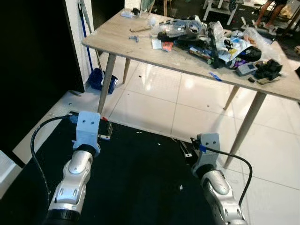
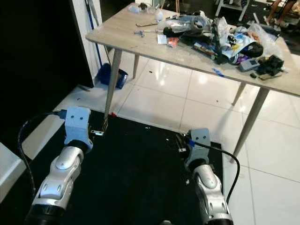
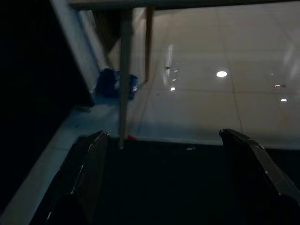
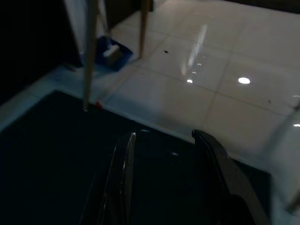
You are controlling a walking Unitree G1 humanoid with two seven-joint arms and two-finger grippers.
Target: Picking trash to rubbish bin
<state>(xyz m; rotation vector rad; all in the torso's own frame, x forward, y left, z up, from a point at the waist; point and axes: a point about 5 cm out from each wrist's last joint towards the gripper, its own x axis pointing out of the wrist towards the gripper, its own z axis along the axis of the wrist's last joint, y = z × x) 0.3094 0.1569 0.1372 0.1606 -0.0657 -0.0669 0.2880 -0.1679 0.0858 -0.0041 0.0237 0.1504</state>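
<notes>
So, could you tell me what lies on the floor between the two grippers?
Black mat with a few small specks, seen in both eye views between the left gripper and right gripper.

Ahead, the counter [image 1: 126, 40] blocks the way at its top, where a heap of clutter [image 1: 220, 44] covers the far and right part; the near left corner lies bare. Beneath it, slanted wooden legs [image 1: 107, 79] stand at the left and another leg [image 1: 248, 124] at the right, with open white tile floor [image 1: 159, 101] between them. A blue dustpan [image 1: 101, 79] sits by the white wall [image 1: 77, 28], just behind the left leg. A black mat [image 1: 136, 183] spreads low under both arms. Each tool, left tool [image 3: 159, 164] and right tool [image 4: 164, 159], hangs with fingers spread above the mat.
</notes>
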